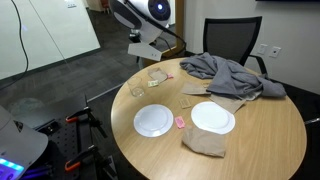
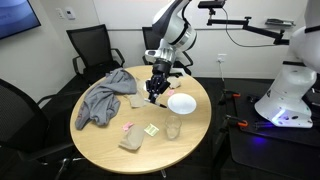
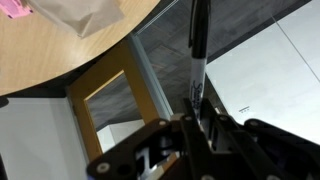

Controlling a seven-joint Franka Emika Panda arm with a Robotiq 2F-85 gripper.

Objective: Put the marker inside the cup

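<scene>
A round table (image 1: 265, 135) is set with a cup (image 1: 135, 91); near the table's edge, a marker (image 3: 197, 45) is clamped by the gripper (image 3: 202, 108).

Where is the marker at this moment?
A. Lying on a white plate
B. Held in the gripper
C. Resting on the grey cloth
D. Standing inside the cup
B: in the wrist view the black marker sticks out from between the fingers of the gripper, while the clear cup stands apart on the table.
</scene>
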